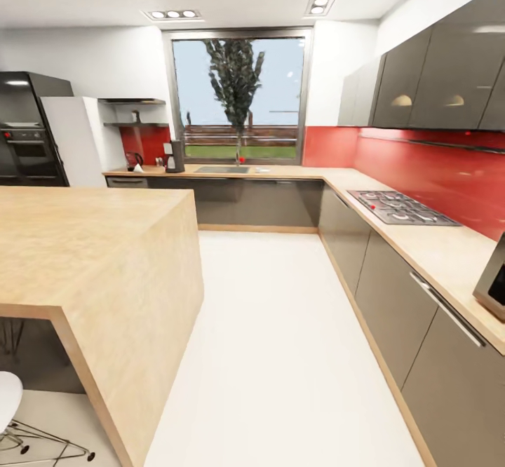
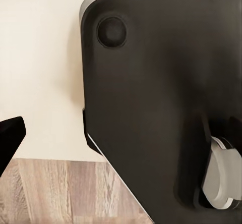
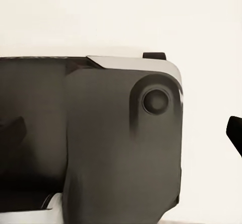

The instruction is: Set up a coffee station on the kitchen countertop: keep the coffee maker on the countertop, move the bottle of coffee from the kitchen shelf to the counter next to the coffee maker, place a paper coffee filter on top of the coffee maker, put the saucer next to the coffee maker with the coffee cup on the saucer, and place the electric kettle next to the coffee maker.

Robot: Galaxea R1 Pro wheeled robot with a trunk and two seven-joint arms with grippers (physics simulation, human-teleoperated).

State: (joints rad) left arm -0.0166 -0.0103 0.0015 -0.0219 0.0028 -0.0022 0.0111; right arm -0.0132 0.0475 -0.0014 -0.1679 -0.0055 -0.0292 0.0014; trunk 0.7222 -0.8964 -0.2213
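dark coffee maker (image 1: 174,156) upright, far countertop (image 1: 294,171)

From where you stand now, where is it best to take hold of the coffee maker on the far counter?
Probably around its tall dark body, coming from the front. The coffee maker stands upright on the far countertop beside the sink, with the wall behind it. It is too small here to judge any handle.

wooden island (image 1: 84,242); gas hob (image 1: 401,207); window (image 1: 238,95)
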